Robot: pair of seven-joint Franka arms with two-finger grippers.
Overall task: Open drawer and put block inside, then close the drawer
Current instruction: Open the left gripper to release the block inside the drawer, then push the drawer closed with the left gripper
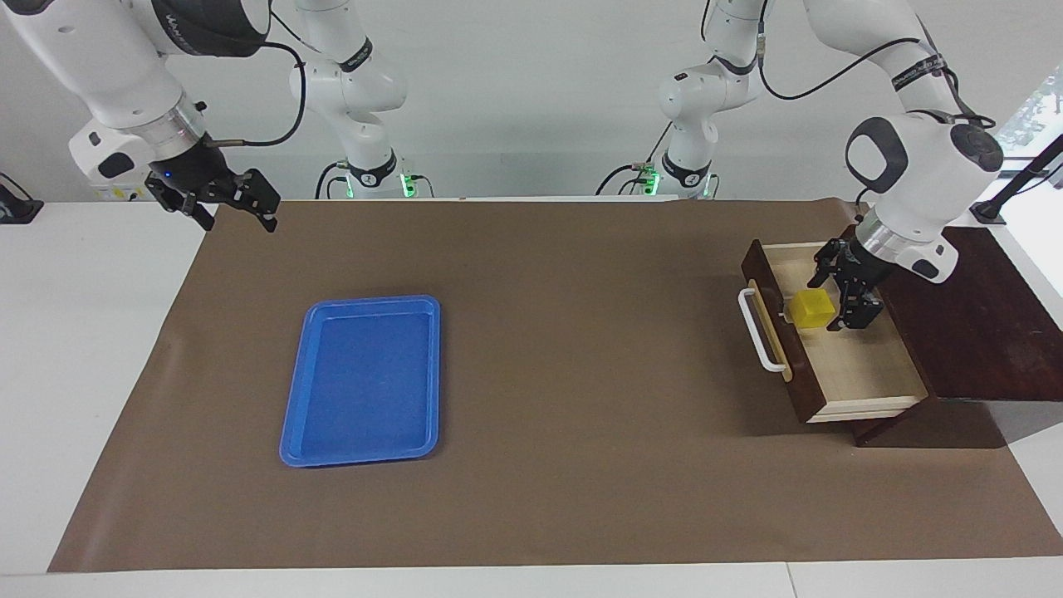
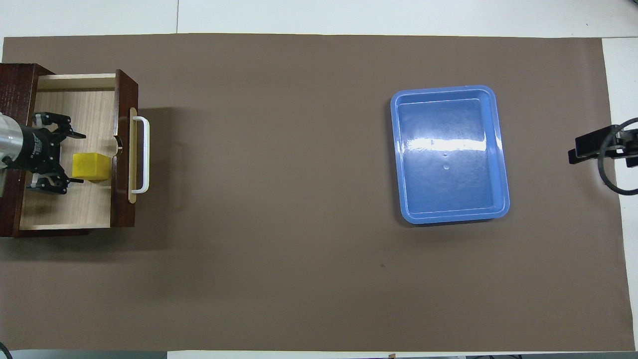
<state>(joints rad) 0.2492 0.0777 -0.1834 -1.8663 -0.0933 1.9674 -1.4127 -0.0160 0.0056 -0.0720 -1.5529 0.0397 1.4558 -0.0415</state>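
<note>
The drawer (image 1: pixel 864 370) stands pulled out of the dark cabinet (image 1: pixel 972 332) at the left arm's end of the table, its white handle (image 1: pixel 760 332) facing the table's middle. The yellow block (image 1: pixel 812 308) sits inside on the pale floor, close to the drawer front. My left gripper (image 1: pixel 841 289) is down in the drawer, open, its fingertips on either side of the block's cabinet-side edge and apart from it. In the overhead view the drawer (image 2: pixel 75 209), block (image 2: pixel 90 166) and left gripper (image 2: pixel 79 158) show the same. My right gripper (image 1: pixel 220 203) waits open, raised over the mat's edge.
A flat blue tray (image 1: pixel 365 303) lies on the brown mat toward the right arm's end; it also shows in the overhead view (image 2: pixel 398 149). The brown mat (image 1: pixel 581 349) between tray and drawer is bare. The right gripper's edge (image 2: pixel 593 147) shows at the mat's side.
</note>
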